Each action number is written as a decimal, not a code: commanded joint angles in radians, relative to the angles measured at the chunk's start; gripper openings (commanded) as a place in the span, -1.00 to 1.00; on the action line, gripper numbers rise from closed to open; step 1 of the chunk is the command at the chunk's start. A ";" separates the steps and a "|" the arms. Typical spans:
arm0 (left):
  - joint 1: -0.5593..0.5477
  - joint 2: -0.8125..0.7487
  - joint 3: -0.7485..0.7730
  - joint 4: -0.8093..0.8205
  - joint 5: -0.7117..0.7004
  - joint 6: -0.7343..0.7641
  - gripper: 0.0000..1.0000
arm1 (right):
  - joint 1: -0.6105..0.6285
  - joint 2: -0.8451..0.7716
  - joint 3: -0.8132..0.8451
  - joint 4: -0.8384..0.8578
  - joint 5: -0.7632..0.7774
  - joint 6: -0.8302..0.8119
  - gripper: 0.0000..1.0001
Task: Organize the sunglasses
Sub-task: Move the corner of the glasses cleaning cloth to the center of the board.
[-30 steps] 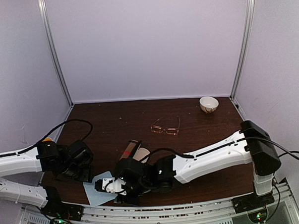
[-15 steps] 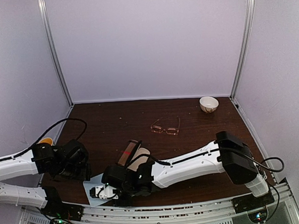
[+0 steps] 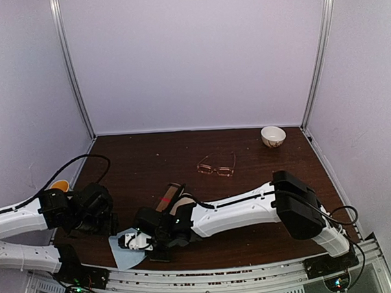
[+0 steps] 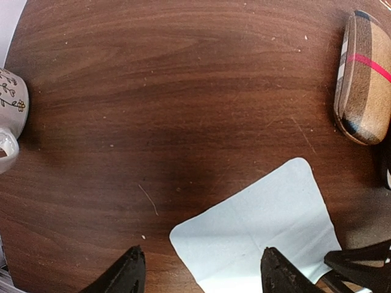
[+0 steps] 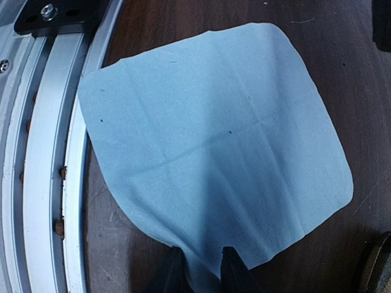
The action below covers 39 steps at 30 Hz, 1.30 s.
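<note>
right fingers (image 5: 227, 268) nearly closed, pinching an edge of the light-blue cloth (image 5: 208, 140) at the front of the tabletop (image 3: 151, 161). left fingers (image 4: 278, 274) spread wide, holding nothing, cloth corner below them. one pair of sunglasses (image 3: 216, 166) visible, lying mid-tabletop toward the back, well apart from both arms. plaid case (image 3: 170, 194) near the cloth.

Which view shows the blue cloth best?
Right wrist: the cloth fills the frame, nearly whole, creases clear, its near edge between the fingers of the right gripper. Left wrist shows a corner portion, cut off at the bottom. Top external shows only a small patch beside that gripper.
</note>
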 commanded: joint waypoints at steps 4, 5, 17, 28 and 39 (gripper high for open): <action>0.011 -0.029 -0.011 0.034 -0.035 0.011 0.35 | -0.010 0.034 0.024 -0.122 -0.037 -0.045 -1.00; 0.011 -0.031 -0.009 0.034 -0.037 0.013 0.34 | -0.009 0.030 0.022 -0.127 -0.038 -0.050 -1.00; 0.012 -0.045 0.000 0.035 -0.046 0.020 0.33 | -0.009 -0.180 -0.290 -0.089 -0.006 -0.012 -1.00; 0.012 -0.002 0.038 0.052 -0.045 0.049 0.32 | -0.018 -0.325 -0.571 -0.013 0.081 0.116 -1.00; 0.012 0.078 0.105 0.109 -0.009 0.117 0.27 | -0.136 -0.403 -0.719 -0.008 0.170 0.192 -1.00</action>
